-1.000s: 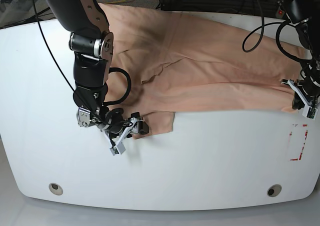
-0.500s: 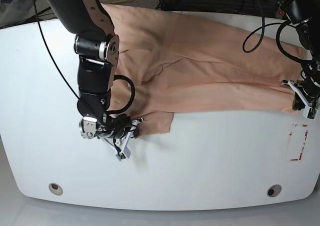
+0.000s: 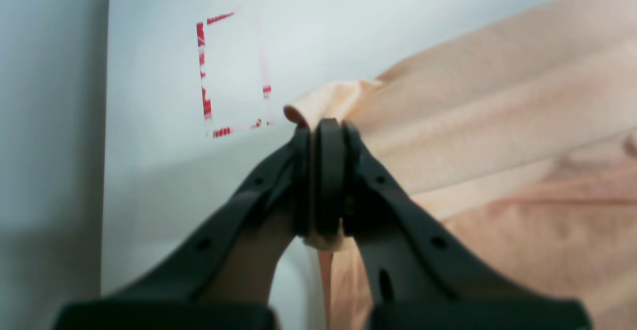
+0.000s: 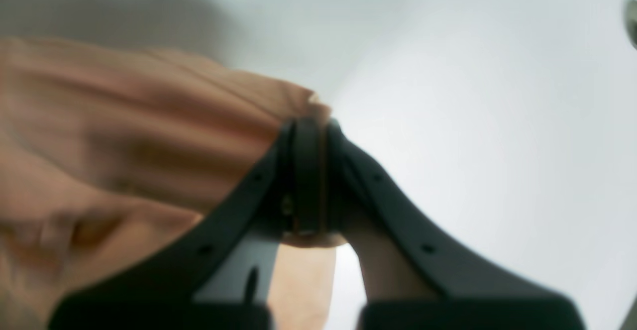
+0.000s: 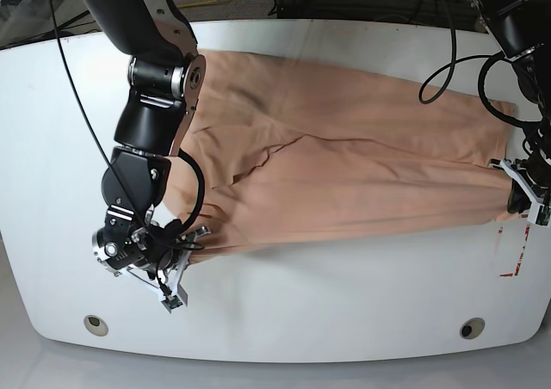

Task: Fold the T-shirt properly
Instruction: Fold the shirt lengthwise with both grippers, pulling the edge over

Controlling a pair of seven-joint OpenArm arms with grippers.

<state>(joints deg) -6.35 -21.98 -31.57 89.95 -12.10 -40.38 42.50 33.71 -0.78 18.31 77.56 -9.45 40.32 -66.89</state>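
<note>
Peach T-shirt (image 5: 344, 169) lies stretched across the white bench (image 5: 344, 294), running from 9 to 3 o'clock in the base view. Right gripper (image 4: 308, 175) at 8 o'clock: fingers pressed together, pinching a cloth corner. Left gripper (image 3: 323, 170) at 3 o'clock: fingers likewise clamped on a corner. Red dashed rectangle (image 3: 231, 73) marked on the bench just beside it.
</note>
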